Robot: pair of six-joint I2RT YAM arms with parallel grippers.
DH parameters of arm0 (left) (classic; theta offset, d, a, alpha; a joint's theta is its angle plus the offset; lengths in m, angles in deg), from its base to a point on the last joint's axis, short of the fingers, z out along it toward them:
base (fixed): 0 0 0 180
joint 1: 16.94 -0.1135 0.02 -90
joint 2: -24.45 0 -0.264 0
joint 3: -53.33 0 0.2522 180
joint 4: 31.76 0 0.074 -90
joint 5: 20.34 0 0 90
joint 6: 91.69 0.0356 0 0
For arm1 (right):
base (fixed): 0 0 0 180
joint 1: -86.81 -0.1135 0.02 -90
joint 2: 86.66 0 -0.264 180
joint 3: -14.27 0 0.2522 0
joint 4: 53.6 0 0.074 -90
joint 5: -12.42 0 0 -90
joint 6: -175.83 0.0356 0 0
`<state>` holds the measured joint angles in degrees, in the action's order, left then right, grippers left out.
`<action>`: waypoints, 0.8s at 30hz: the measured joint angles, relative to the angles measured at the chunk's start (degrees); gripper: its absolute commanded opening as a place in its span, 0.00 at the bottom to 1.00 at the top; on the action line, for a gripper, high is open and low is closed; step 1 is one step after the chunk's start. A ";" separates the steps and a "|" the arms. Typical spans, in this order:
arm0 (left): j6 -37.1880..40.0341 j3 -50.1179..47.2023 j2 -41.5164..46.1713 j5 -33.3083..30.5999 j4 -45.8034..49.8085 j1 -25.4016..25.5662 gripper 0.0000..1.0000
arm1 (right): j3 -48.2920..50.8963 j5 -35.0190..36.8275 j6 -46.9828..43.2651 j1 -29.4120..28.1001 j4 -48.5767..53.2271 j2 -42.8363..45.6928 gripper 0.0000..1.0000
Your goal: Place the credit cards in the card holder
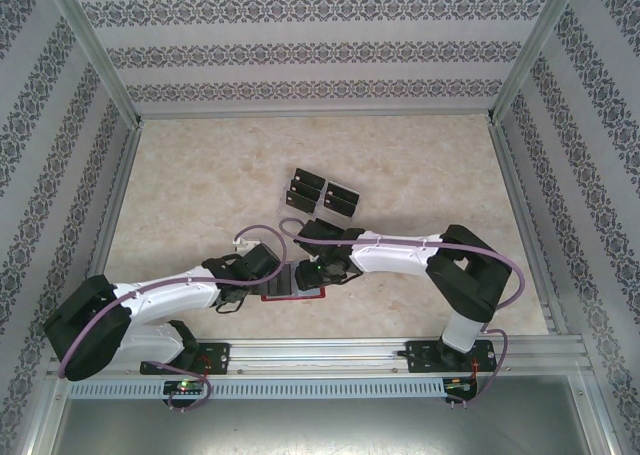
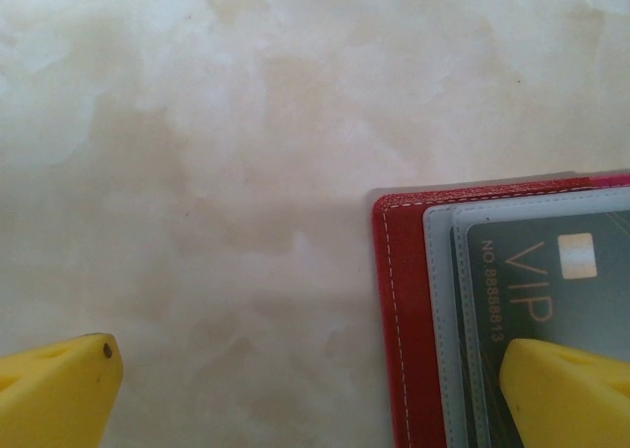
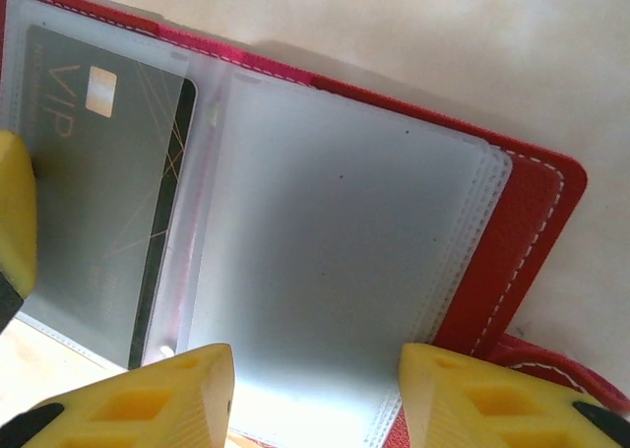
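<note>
Lying open on the marbled table (image 1: 420,165), the red stitched card holder (image 3: 527,222) is overhung from above — the left gripper (image 2: 310,399) spread wide, one yellow finger (image 2: 566,389) over its sleeved VIP card (image 3: 98,202); the right gripper (image 3: 315,394) parted above its frosted sleeves (image 3: 335,241). Black credit cards (image 1: 320,195) are seen beyond it.

I saw a beige marbled tabletop (image 1: 200,185) fenced by walls (image 1: 300,35) papered in grey patterned stripes, with aluminium posts (image 1: 92,50) at the back corners.
</note>
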<state>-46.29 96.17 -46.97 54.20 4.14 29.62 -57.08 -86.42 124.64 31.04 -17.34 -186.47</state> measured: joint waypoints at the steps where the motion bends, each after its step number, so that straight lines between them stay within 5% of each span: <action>1: -0.04 -0.04 0.00 0.00 -0.09 0.00 1.00 | -0.15 -0.28 0.02 0.00 -0.11 -0.13 0.49; 24: -1.11 -1.07 1.57 -0.50 -0.61 0.39 1.00 | -0.81 -12.72 1.92 0.00 -7.08 -2.36 0.50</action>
<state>-47.40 95.10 -45.40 53.69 3.52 30.02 -57.89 -99.14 126.56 31.04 -24.42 -188.83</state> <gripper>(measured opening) 0.999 0.495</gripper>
